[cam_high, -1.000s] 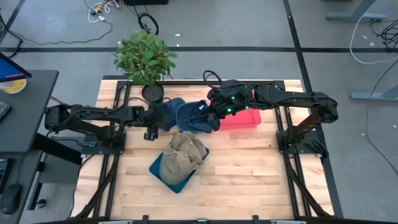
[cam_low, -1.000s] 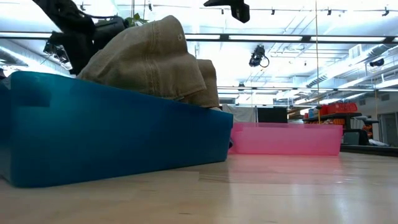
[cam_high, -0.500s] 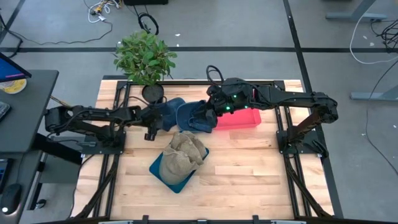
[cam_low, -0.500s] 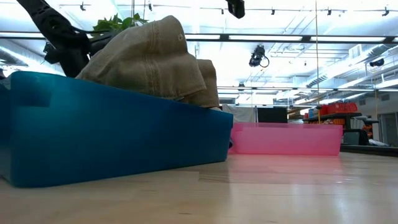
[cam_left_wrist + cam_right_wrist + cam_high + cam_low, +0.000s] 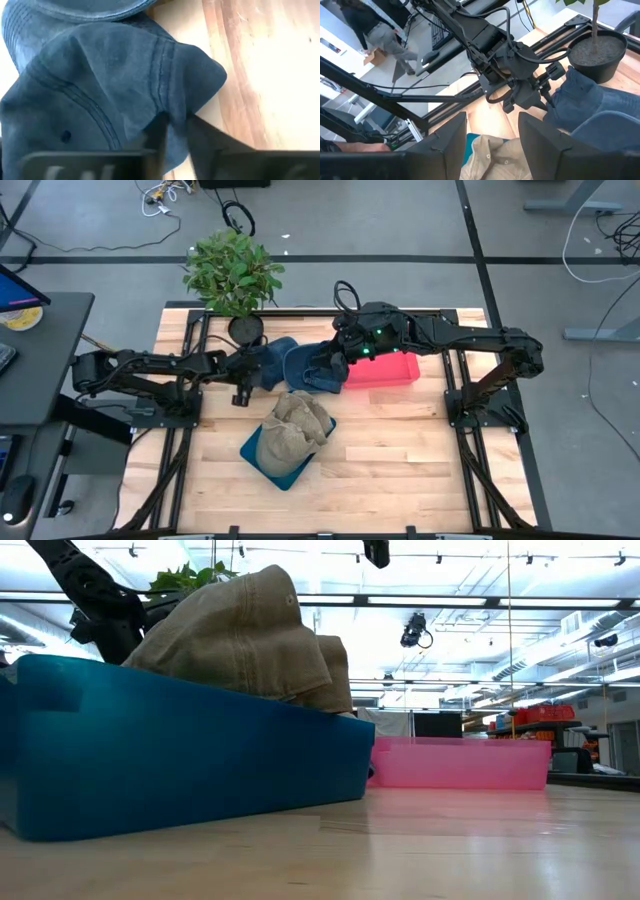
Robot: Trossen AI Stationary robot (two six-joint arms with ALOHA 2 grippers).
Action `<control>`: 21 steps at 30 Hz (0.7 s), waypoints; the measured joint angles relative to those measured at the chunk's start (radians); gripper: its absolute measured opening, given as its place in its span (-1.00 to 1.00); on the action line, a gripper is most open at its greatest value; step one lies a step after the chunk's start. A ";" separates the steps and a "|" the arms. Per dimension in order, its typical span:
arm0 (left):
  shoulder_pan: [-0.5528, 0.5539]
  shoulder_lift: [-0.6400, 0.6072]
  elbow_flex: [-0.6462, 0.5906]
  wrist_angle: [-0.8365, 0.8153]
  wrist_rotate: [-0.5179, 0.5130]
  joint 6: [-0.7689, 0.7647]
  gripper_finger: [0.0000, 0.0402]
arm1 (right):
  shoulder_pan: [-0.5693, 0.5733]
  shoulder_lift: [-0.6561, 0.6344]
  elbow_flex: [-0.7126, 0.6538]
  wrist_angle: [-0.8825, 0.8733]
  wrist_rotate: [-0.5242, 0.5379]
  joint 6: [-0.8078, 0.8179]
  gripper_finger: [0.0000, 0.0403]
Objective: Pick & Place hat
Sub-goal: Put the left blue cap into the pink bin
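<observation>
Two dark blue hats (image 5: 290, 366) lie on the wooden table near its far edge, one overlapping the other. My left gripper (image 5: 174, 120) reaches in from the table's left and is shut on the nearer blue hat (image 5: 110, 85). My right gripper (image 5: 335, 368) hovers above the hats' right side, open with nothing between its fingers (image 5: 492, 145). In the low view the blue bin hides the blue hats. My left gripper pinches a raised fold of the blue hat's crown (image 5: 167, 102) between its two fingers, along a stitched seam. The fingers slant down from the table's left. The hat lies slack on the table.
A blue bin (image 5: 255, 455) holding tan hats (image 5: 295, 425) stands mid-table, close in front of the blue hats. A pink bin (image 5: 392, 372) sits to their right, under my right arm. A potted plant (image 5: 232, 270) stands at the far edge behind them.
My left gripper has sunk a little toward the blue hat and tipped further down, then kept still. My right gripper has tipped up slightly. The hats lie as before.
</observation>
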State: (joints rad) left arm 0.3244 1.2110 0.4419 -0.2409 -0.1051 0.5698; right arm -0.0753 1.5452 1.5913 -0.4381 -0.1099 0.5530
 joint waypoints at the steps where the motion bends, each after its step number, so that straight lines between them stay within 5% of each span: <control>1: 0.000 0.000 0.000 0.000 0.000 -0.014 -0.74 | 0.000 0.000 0.000 0.000 0.000 -0.004 -0.10; 3: 0.000 0.000 0.000 0.000 0.000 -0.054 -0.92 | 0.000 0.000 0.000 0.000 -0.002 -0.011 -0.10; 12: -0.002 -0.009 0.048 -0.128 -0.049 -0.331 -0.98 | 0.000 0.000 0.000 -0.001 -0.008 -0.034 -0.10; 21: -0.030 -0.088 0.264 -0.425 -0.139 -0.348 -0.99 | 0.000 0.000 0.000 -0.011 -0.037 -0.062 -0.10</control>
State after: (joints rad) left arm 0.2946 1.1231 0.7058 -0.6659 -0.2438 0.2213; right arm -0.0750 1.5452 1.5913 -0.4494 -0.1465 0.4912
